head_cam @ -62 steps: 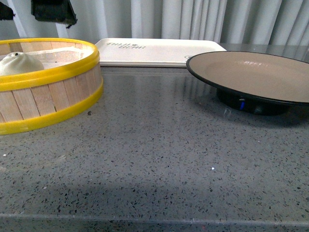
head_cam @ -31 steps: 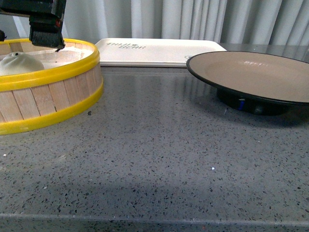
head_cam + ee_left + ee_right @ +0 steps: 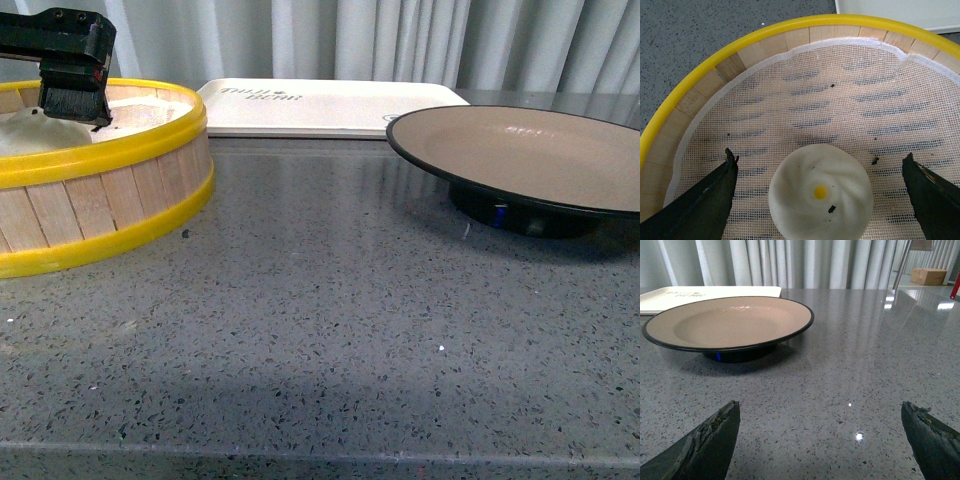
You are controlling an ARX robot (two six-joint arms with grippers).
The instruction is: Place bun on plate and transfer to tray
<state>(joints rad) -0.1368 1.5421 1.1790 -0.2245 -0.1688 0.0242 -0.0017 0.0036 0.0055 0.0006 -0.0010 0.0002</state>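
Observation:
A white pleated bun [image 3: 820,192] with a yellow dot on top lies on the mesh liner inside the wooden steamer basket [image 3: 110,195]. My left gripper [image 3: 820,172] hangs open over it, one finger on each side, neither touching. From the front the bun [image 3: 25,135] peeks over the yellow rim, just behind one black finger [image 3: 72,95]. The tan plate [image 3: 530,155] with its black rim sits at the right, seen also as the plate [image 3: 730,322] in the right wrist view. The cream tray [image 3: 320,105] lies at the back. My right gripper [image 3: 820,412] is open above bare counter.
The steamer basket has a yellow rim [image 3: 790,27] and a white mesh liner [image 3: 840,100] with dark crumbs. Grey speckled counter [image 3: 330,330] spreads between basket and plate. Curtains hang behind. A cardboard box [image 3: 929,276] stands far off in the right wrist view.
My left gripper has come down from above the basket and moved left, so its finger now sits low inside the rim beside the bun. Plate, tray and basket have not moved.

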